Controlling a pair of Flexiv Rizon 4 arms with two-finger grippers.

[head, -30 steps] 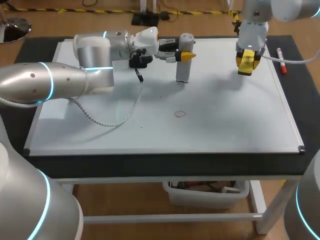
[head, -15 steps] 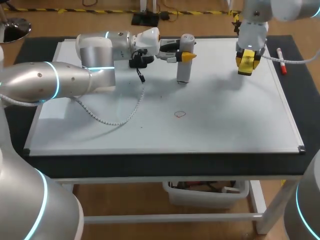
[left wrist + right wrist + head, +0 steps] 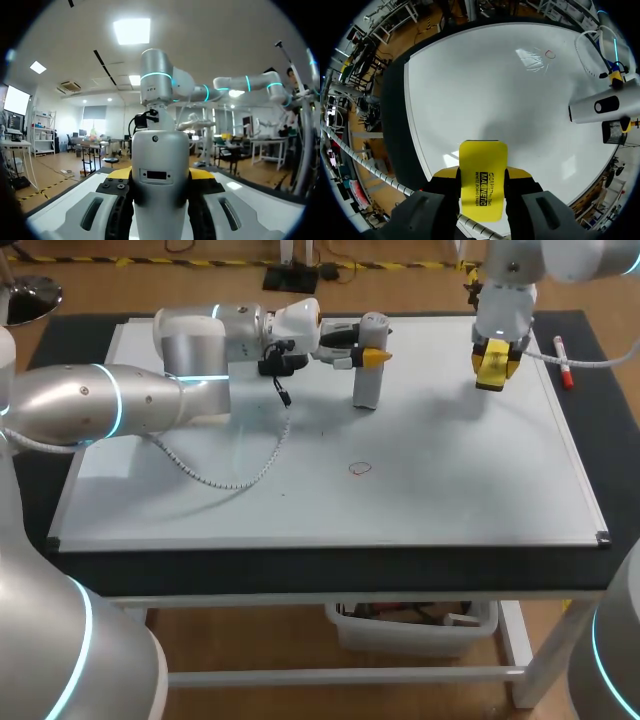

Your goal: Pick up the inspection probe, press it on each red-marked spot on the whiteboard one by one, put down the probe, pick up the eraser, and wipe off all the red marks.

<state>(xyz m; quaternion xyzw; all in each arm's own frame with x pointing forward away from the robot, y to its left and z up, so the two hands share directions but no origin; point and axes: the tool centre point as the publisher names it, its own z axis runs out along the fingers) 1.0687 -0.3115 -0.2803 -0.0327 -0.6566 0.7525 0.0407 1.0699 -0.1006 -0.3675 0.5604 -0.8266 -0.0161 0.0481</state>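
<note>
Probe (image 3: 366, 382), a smooth grey cylinder, gripped upright by left claw (image 3: 371, 356)

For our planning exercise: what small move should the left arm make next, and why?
Probably carry the probe toward the red mark. The left gripper is shut on it, and it stands well away from that mark, which is not yet wiped.

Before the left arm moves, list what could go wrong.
The probe in the left gripper stands away from the red mark, so a press here would miss. The cable drooping onto the whiteboard lies near that mark and might smear it. The right gripper holds the eraser; both arms could crowd there.
</note>
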